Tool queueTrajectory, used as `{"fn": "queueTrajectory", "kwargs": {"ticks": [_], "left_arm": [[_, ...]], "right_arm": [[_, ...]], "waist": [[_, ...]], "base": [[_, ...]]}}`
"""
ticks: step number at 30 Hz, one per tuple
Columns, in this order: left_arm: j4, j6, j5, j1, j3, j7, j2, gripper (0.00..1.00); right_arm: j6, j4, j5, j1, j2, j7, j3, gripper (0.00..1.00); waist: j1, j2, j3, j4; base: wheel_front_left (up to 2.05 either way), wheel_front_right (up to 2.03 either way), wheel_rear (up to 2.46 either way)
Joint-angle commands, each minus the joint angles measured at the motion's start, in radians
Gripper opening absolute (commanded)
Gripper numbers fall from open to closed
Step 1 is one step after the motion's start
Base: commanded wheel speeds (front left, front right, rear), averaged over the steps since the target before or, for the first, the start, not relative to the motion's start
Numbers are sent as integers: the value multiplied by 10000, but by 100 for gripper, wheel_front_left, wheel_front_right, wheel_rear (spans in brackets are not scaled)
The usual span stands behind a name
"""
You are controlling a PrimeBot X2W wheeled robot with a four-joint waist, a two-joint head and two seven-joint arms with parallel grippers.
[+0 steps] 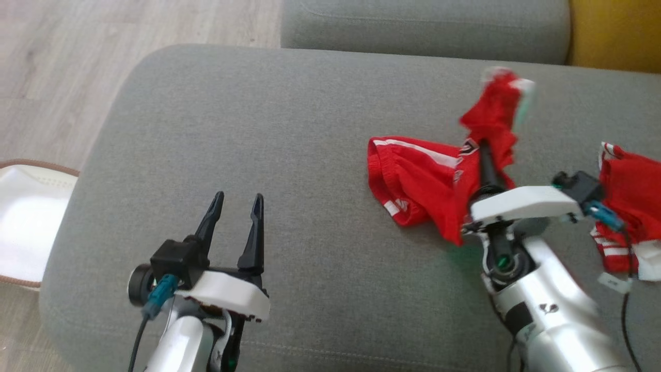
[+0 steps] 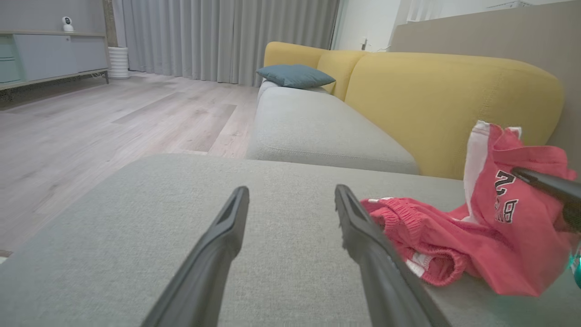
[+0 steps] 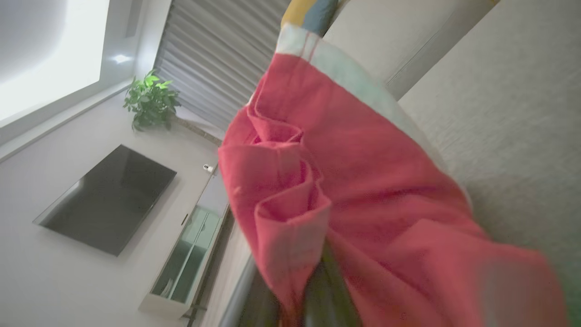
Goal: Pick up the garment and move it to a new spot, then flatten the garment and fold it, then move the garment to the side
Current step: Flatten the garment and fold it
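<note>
Left gripper [image 1: 238,196], 7 o'clock, fingers apart, empty; bare grey cushion [image 1: 310,129] toward 10 o'clock offered room, its rounded edge dropping to floor [image 1: 51,77] at 9. Right gripper [image 1: 485,155], 3 o'clock, clamped on the red garment [image 1: 413,175], half raised: pickup apparently under way; relocating, flattening, folding, side placement remained.

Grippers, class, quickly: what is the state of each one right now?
Left gripper: open, holding nothing.
Right gripper: shut on the red garment, one part raised off the cushion.
</note>
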Motion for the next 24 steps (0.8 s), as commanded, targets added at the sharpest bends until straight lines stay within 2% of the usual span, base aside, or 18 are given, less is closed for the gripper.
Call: {"fn": "queueTrajectory", "kwargs": {"ticks": [1, 5, 14, 15, 16, 17, 24], "left_arm": [[-289, -38, 72, -248, 377, -53, 49, 100], [-301, -43, 74, -128, 377, -53, 49, 100], [-355, -33, 51, -141, 324, -53, 49, 100], [-360, -30, 40, -161, 310, -53, 49, 100], [-362, -23, 26, -181, 294, -53, 49, 100], [-364, -15, 12, -195, 274, -53, 49, 100], [-358, 54, -65, -297, 171, -53, 49, 100]], "right_arm": [[75, -405, 47, -171, 140, 10, 345, 0], [75, -378, 2, -96, 140, -8, 978, 0], [75, 688, -844, -514, 140, 19, 2062, 0], [75, 710, -938, -554, 140, 11, 2217, 11], [75, 727, -1033, -584, 140, 8, 2382, 38], [75, 786, -1117, -603, 141, 12, 2517, 100], [75, 1203, -1644, -787, 141, 471, 3638, 100]], "waist": [[0, 0, -62, 75], [0, 0, -125, 188], [0, 0, 33, 384], [0, 0, 71, 408], [0, 0, 99, 429], [0, 0, 122, 448], [0, 0, 271, 559]], "base": [[0, 0, 0], [0, 0, 0], [0, 0, 0], [0, 0, 0], [0, 0, 0], [0, 0, 0], [0, 0, 0]]}}
